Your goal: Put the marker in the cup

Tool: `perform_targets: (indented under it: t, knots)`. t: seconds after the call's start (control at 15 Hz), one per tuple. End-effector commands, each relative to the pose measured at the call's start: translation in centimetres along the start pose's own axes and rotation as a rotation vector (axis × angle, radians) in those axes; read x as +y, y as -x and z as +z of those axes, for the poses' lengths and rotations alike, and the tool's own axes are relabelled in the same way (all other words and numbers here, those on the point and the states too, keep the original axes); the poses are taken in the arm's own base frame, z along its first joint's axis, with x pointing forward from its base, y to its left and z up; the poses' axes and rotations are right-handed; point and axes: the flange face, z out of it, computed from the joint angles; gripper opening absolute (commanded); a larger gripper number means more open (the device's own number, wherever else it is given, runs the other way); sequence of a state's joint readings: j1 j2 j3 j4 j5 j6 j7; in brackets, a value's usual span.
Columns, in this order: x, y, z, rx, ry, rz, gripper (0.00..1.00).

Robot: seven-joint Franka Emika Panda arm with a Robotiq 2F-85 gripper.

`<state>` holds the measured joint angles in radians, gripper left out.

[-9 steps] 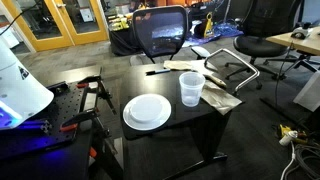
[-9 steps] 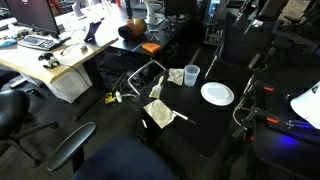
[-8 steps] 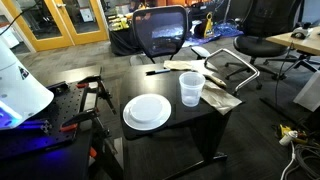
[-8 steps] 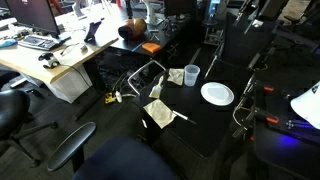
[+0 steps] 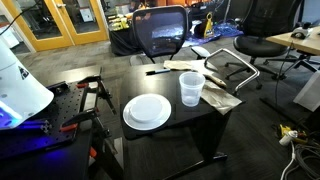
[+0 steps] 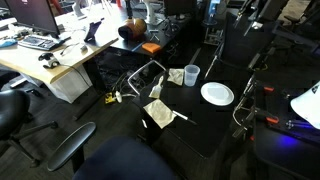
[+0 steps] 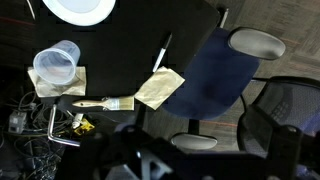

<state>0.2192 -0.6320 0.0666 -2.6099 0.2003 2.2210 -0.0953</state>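
Observation:
The marker is a thin white stick lying flat at the far edge of the black table; in the wrist view it lies beside a tan cloth. The clear plastic cup stands upright and empty beside another cloth; it also shows in an exterior view and in the wrist view. My gripper is only a dark blurred shape at the bottom of the wrist view, high above the table and far from both. Its jaws cannot be made out.
A round white plate lies next to the cup. A paintbrush and a tan cloth lie on the table. A blue office chair stands behind it. Red clamps sit near the robot base.

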Motion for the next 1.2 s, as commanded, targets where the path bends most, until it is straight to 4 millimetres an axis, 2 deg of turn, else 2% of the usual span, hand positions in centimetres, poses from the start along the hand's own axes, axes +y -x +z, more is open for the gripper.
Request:
perform_targets:
  t: [0.0, 0.4, 0.73, 1.13]
  knots:
    - [-0.8, -0.9, 2.3, -0.049, 0.018, -0.008, 1.0]
    - [-2.4, -2.0, 8.7, -0.151, 0.029, -0.019, 1.0]
    - [-3.5, -3.1, 13.9, -0.171, 0.041, 0.018, 1.0]
    - [-3.8, -4.8, 19.1, -0.179, 0.103, 0.122, 1.0]
